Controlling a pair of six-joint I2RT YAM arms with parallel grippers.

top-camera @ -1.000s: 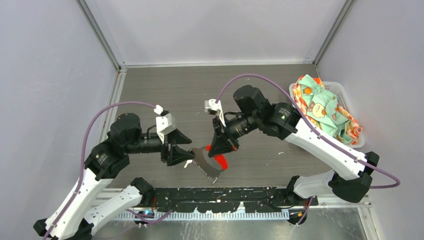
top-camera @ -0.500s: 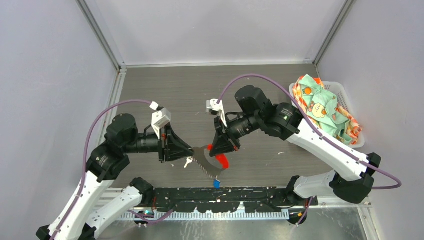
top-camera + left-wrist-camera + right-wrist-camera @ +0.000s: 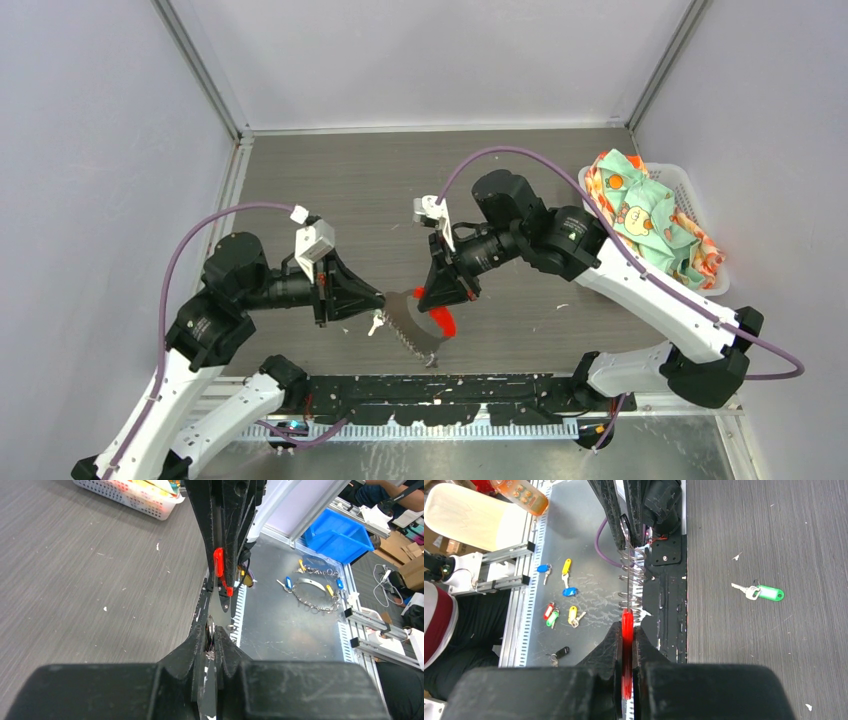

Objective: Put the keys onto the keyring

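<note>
Plainly the keyring [image 3: 412, 331] stretches between both pairs of jaws.

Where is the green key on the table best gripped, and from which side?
By its green plastic head, pinched across the long edges from straight above. The key lies flat on the table; the head is its broadest part, while the silver blade looks too thin.
</note>
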